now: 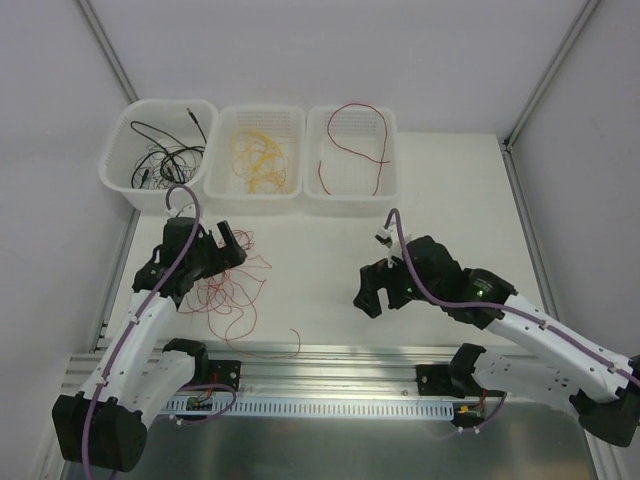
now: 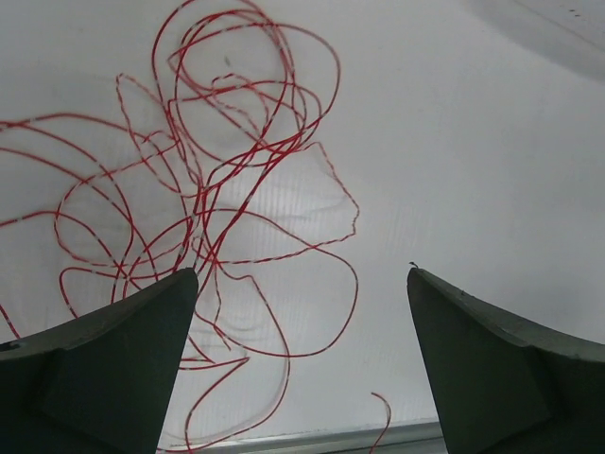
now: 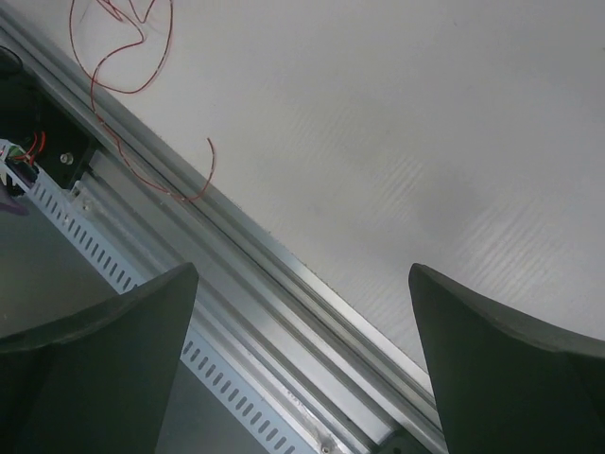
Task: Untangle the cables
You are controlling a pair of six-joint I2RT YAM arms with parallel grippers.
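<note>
Red cables (image 2: 203, 203) lie tangled on table (image 1: 320, 250), below left gripper (image 2: 302, 274); its jaws wide, empty; right gripper (image 3: 302, 271) well apart, over near rail (image 3: 265, 284), jaws wide, empty; far bins (image 1: 253, 200) hold black cables (image 1: 165, 160), yellow cables (image 1: 258, 158), one red cable (image 1: 350, 150), a colour each.

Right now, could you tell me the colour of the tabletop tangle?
Red cables, clearest from left wrist.

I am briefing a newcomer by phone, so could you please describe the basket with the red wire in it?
On the table, look along the far edge for a row of three white baskets. Take the rightmost basket: it holds one loose red wire, whereas the middle basket holds yellow wires and the left basket black wires.
</note>
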